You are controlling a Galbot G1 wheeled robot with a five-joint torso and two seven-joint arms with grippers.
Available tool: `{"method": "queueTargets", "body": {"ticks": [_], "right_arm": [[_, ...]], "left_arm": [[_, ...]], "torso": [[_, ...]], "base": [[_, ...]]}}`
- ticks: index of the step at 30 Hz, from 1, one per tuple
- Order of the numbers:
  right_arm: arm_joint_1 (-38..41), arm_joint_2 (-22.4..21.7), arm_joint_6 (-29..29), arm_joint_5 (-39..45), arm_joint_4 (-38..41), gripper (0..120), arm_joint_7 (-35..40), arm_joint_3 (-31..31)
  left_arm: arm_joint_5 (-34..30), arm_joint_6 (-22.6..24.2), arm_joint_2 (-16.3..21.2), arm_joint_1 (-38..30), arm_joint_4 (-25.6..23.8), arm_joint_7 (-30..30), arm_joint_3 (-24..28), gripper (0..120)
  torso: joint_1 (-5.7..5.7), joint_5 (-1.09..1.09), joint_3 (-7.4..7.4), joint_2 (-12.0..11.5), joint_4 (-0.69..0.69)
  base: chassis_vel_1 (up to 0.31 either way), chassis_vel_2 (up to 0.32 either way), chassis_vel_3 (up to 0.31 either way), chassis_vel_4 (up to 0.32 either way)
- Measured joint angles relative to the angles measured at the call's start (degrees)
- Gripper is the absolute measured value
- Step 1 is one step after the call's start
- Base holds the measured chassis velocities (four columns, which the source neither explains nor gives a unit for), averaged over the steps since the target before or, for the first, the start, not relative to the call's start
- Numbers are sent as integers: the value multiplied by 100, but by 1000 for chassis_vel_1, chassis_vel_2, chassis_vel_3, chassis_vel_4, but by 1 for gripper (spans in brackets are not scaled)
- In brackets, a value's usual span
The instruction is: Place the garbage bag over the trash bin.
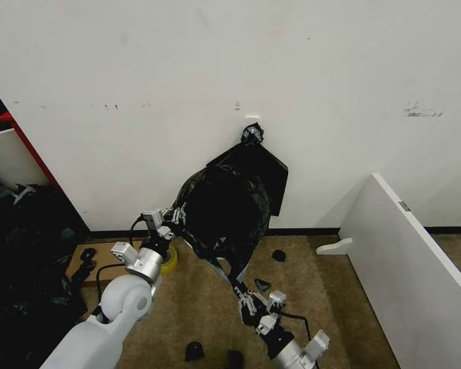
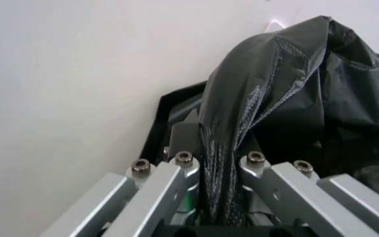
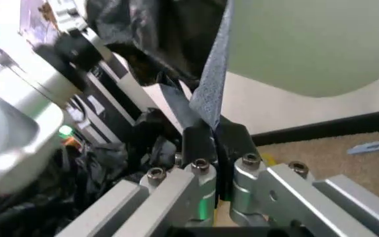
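While both arms are raised toward the wall, the garbage bag (image 1: 219,211) hangs stretched between them, a glossy black crinkled mass spread in front of the white wall (image 1: 138,69), above the brown floor (image 1: 207,307). Left gripper (image 1: 174,216) sits at the bag's left edge; in the left wrist view its fingers (image 2: 188,133) are closed nearly together with a gathered fold of black film (image 2: 242,113) pinched between them. Right gripper (image 1: 248,296) is lower, below the bag's bottom right; the right wrist view shows its pads (image 3: 199,143) clamped on a thin twisted strip of the film (image 3: 214,79) that runs up and away from them.

Trash bin — its cream-white curved wall (image 3: 315,44) shows in the right wrist view, just beyond the strip; what is inside it cannot be seen, and whether the bag already covers its rim cannot be told. From the head camera the bag's dark bulk has a deep black centre, looking like an open mouth facing the camera — not certain.

Behind the bag, a flat black panel stands against the wall. A white board (image 1: 415,254) stands at the right. Small black scraps (image 1: 279,255) lie on the floor.
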Motion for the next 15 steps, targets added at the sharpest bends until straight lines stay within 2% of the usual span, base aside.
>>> {"method": "queueTargets", "body": {"ticks": [5, 11, 15], "right_arm": [[197, 101, 144, -530, -521, 0, -37, 158], [640, 349, 509, -2024, -1575, 0, 65, 502], [933, 468, 759, -2530, -2083, 0, 325, 670]], "left_arm": [[-65, 135, 31, 61, -139, -3, -23, 4], [-291, 505, 6, 154, -520, -80, -10, 4], [-269, 611, 34, 213, -635, -88, 10, 4]], "torso": [[0, 0, 0, 0, 1], [0, 0, 0, 0, 1], [1, 1, 0, 0, 1]], "base": [[0, 0, 0, 0], [0, 0, 0, 0], [0, 0, 0, 0]]}}
